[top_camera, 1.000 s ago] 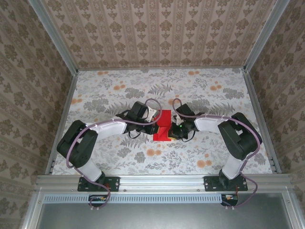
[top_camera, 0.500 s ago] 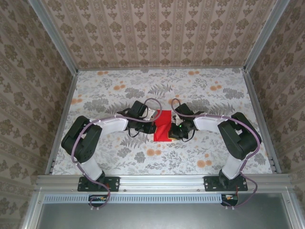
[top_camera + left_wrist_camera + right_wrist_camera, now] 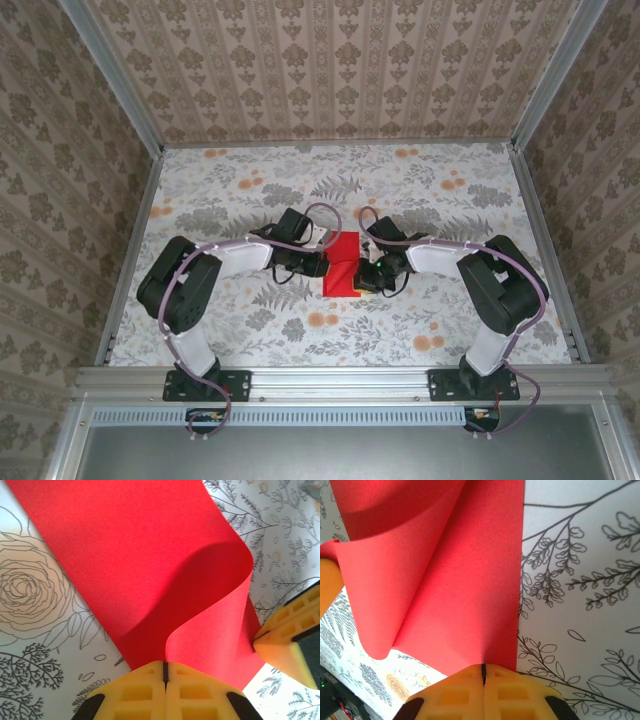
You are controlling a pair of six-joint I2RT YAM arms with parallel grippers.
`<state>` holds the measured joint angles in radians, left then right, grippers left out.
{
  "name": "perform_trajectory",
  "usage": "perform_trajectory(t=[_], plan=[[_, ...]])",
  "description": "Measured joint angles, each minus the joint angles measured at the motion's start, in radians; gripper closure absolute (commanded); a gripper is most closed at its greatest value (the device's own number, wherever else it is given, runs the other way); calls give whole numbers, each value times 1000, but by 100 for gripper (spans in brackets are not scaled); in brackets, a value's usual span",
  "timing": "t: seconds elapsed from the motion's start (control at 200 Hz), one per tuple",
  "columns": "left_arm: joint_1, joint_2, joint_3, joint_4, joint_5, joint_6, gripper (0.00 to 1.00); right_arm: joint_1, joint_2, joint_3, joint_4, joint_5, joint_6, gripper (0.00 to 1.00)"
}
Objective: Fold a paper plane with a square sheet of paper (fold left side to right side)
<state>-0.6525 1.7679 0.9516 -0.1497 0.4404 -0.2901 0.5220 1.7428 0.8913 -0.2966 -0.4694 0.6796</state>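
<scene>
The square sheet of paper [image 3: 343,266] is bright red and lies mid-table between both grippers, bent over in a loose curl; it has no paper plane shape. My left gripper [image 3: 322,262] is at its left side. In the left wrist view the yellow fingers [image 3: 145,690] are shut, with the lifted, curling edge of the sheet [image 3: 150,565] running into the slit of the gripper [image 3: 164,667]. My right gripper [image 3: 366,272] is at the sheet's right side. In the right wrist view that gripper [image 3: 483,669] is shut on the near edge of the sheet [image 3: 465,580].
The table [image 3: 230,200] wears a cloth printed with grey leaves and orange flowers. Metal rails and patterned walls [image 3: 340,70] close it in on three sides. The right gripper's yellow finger [image 3: 287,635] shows close by in the left wrist view.
The left arm's elbow has swung right, toward the centre. The raised part of the red sheet has come lower and further over to the right. The right arm has barely moved.
</scene>
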Motion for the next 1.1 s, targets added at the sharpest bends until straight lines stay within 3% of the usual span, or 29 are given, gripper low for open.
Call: perform_trajectory(t=[1.1], plan=[[12, 33, 19, 8, -22, 3, 100, 0, 13, 24, -44, 2, -19, 96]])
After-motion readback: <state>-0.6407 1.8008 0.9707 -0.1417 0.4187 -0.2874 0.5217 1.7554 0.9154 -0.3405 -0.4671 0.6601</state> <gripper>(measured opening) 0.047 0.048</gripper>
